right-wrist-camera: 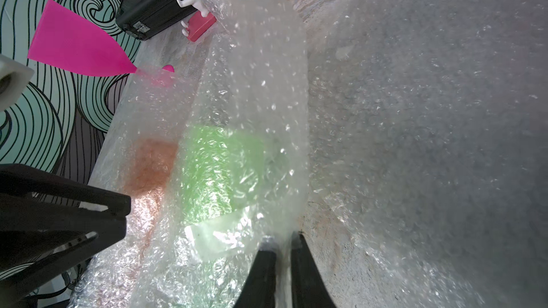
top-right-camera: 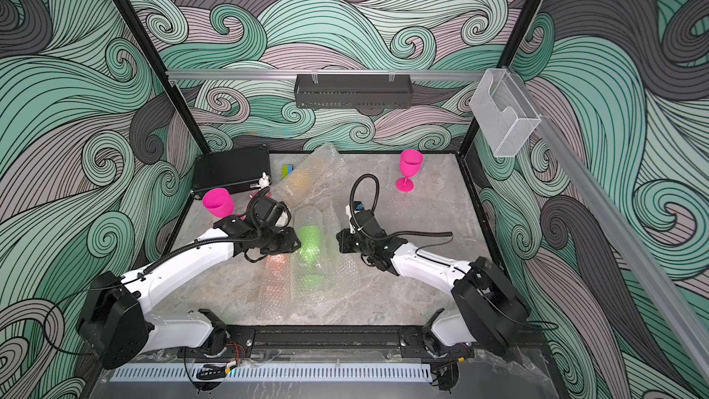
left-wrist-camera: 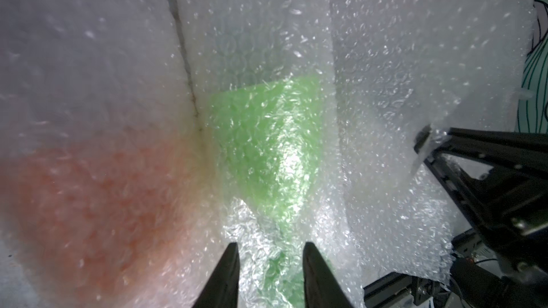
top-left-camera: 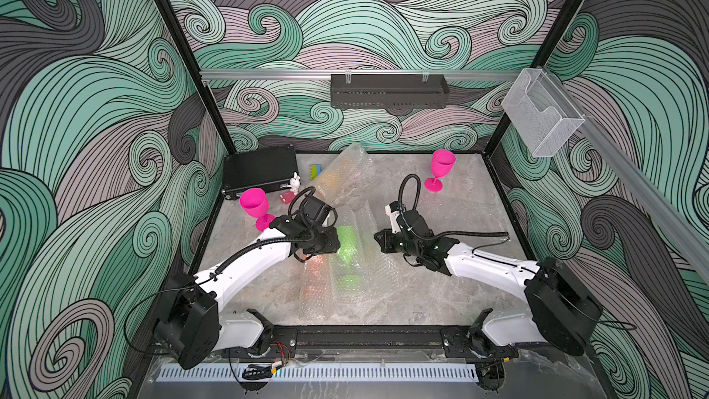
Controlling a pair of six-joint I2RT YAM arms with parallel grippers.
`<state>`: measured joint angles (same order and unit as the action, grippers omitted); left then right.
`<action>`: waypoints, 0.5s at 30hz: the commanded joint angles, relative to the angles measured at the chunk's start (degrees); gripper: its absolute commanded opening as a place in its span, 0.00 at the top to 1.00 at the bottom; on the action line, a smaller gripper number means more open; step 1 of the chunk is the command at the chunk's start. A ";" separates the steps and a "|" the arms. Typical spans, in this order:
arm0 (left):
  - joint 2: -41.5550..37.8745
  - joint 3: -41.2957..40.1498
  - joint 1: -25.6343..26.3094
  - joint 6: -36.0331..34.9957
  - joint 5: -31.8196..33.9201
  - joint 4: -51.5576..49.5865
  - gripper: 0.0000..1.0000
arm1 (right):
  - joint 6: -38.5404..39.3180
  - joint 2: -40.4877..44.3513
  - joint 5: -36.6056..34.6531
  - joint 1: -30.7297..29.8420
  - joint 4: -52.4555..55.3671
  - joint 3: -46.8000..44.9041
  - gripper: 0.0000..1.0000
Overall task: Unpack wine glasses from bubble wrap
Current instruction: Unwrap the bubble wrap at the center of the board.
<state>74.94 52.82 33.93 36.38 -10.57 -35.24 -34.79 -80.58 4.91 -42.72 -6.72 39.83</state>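
The lime green plastic goblet [top-left-camera: 346, 241] lies on its side inside a clear bubble wrap sleeve [top-left-camera: 358, 220] in the middle of the grey marbled surface [top-left-camera: 441, 301], foot toward the robot's base and cup toward the back wall. Seen from the left wrist, the left pincer [left-wrist-camera: 269, 247] is spread, its black fingers either side of the wrapped stem, and I cannot tell whether they touch the sleeve. From the right wrist, the right pincer [right-wrist-camera: 283, 238] is nearly pressed together and appears to pinch a fold of the sleeve just beside the goblet's cup. Touching the green goblet's sleeve on the left-arm side lies an orange goblet [top-left-camera: 316, 268], also wrapped. Farther back from the green goblet sits another bubble wrap bundle [top-left-camera: 339, 172] with a yellowish tint inside. One magenta plastic goblet [top-left-camera: 255, 205] stands bare beyond the left arm, and a second magenta goblet [top-left-camera: 441, 170] stands well apart toward the far right corner. Past the first are a white rabbit figurine [top-left-camera: 294, 183] and a black case [top-left-camera: 261, 174]. The goblet looks light, stiff and smooth, so it should slide out; its thin stem is probably the weak spot. The wrap is soft and slippery, best held at a loose edge, with the goblet taken by the cup or foot.
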 commanded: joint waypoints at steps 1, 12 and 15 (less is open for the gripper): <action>1.47 2.27 1.91 0.14 -2.57 1.28 0.61 | -0.29 1.30 -1.16 0.32 -1.07 -0.33 0.84; 10.73 4.45 6.67 0.31 0.00 2.64 0.53 | 0.15 0.61 -0.71 0.44 -0.86 -0.63 0.83; 11.78 3.80 6.67 -0.07 0.53 2.47 0.49 | 0.24 0.42 -0.67 0.51 -0.92 -0.72 0.83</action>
<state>86.00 55.70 40.38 36.56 -11.53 -32.58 -34.74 -80.58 4.91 -42.52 -6.68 39.70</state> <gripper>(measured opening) 0.510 0.171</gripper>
